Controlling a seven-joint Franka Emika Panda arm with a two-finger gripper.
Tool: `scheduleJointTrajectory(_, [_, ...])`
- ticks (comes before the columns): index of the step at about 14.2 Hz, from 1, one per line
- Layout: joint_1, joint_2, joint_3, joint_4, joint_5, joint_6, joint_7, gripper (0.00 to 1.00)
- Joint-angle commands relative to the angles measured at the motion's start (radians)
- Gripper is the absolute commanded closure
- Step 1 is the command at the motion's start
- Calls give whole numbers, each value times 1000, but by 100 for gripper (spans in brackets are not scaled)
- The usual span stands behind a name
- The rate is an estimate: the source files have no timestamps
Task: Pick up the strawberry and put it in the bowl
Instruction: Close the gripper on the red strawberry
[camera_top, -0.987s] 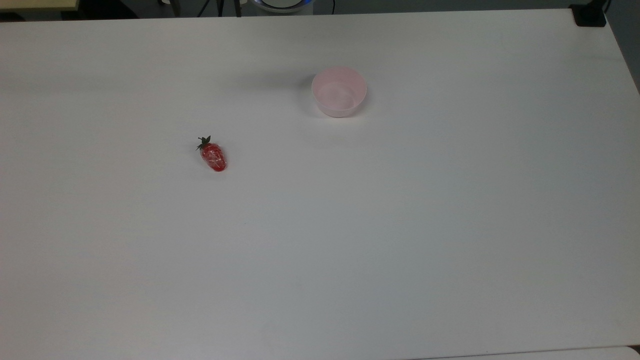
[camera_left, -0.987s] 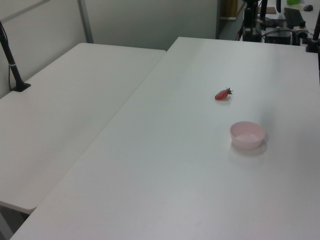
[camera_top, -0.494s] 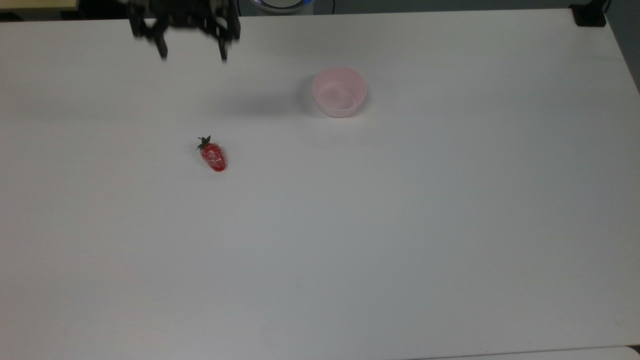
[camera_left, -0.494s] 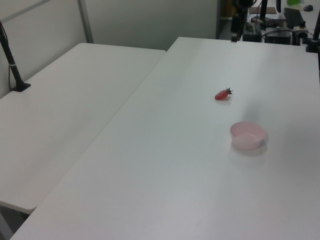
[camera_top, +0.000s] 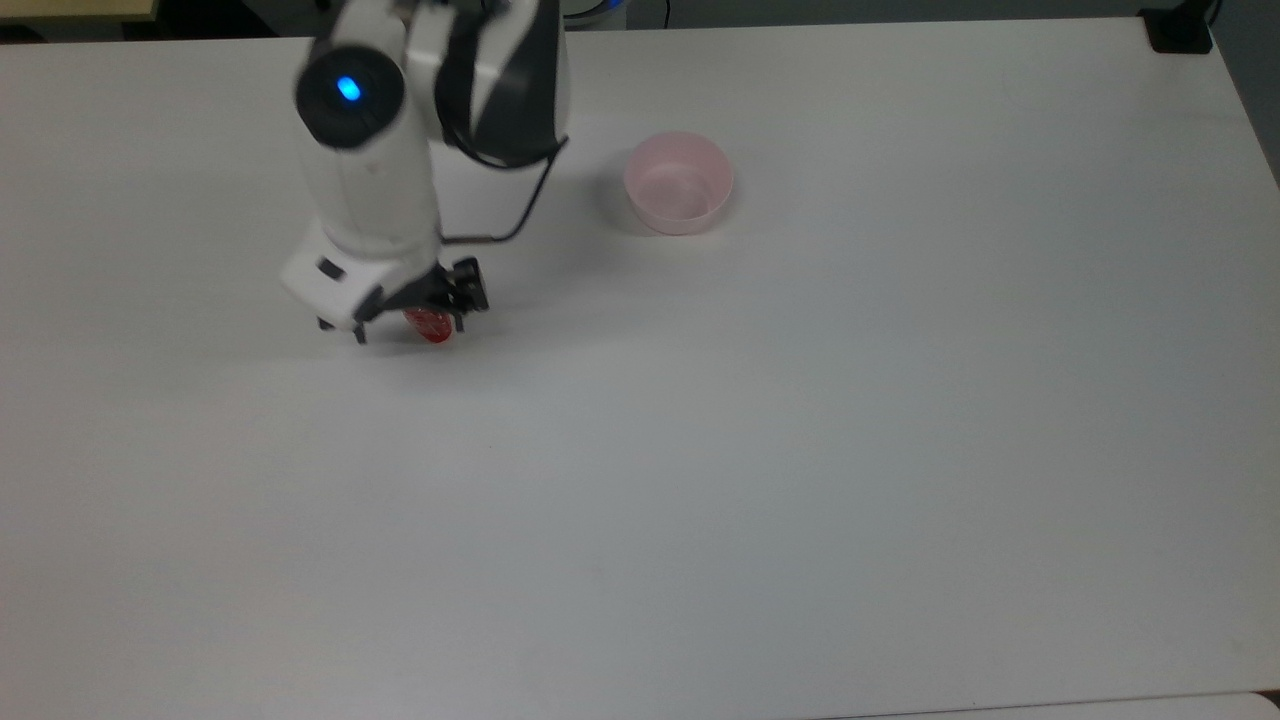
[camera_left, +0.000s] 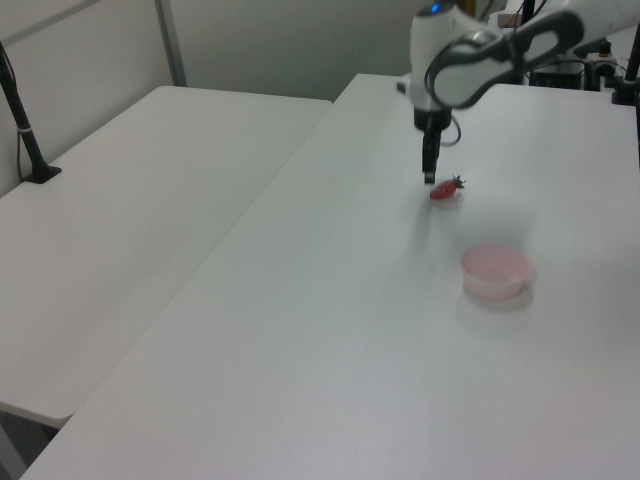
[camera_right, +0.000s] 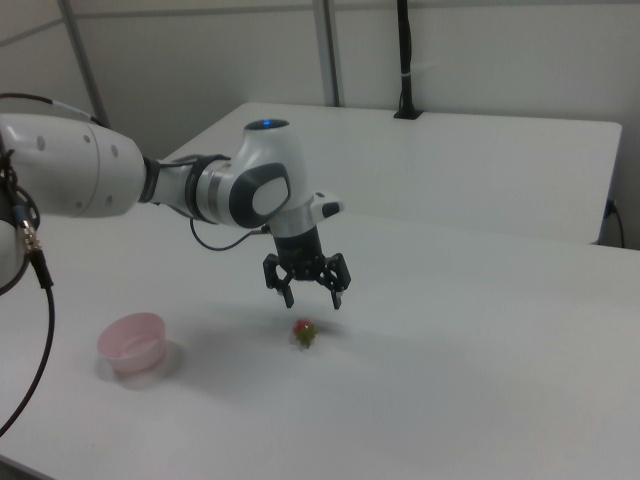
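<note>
The strawberry (camera_top: 432, 326) (camera_left: 446, 188) (camera_right: 304, 332), small and glossy red with a green cap, lies on the white table (camera_top: 800, 450). My gripper (camera_top: 409, 330) (camera_left: 428, 176) (camera_right: 312, 300) hangs open just above it, and its two fingers stand wide apart with nothing between them. In the top view the wrist hides the strawberry's stem end. The pale pink bowl (camera_top: 678, 183) (camera_left: 494, 270) (camera_right: 132, 343) stands upright and holds nothing. It sits apart from the strawberry, towards the top view's upper right.
A black cable (camera_top: 520, 215) loops off the arm near the wrist. A second white table (camera_left: 120, 200) adjoins on the left view's left, with a black clamped pole (camera_left: 25, 130) on it. A black clamp (camera_top: 1180, 30) sits at the top view's upper right corner.
The arm has come in from the top view's upper edge and dropped over the strawberry. The strawberry and the bowl have not moved.
</note>
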Motion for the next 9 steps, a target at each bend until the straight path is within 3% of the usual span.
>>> scheduleJointTrajectory(1, [48,-30,-29,-5,0,-11,-6,0])
scheduleJointTrajectory(5, [54,-50,-29,-90,-15,-36,-52,0])
scheduleJointTrajectory(7, [66,-50,-64,-107,-17,-44,-124,0])
scheduleJointTrajectory(8, [71,-50,-71,-108,-17,-44,-138,5])
scheduleJointTrajectory(9, [70,-50,-72,-108,-17,-45,-162,19])
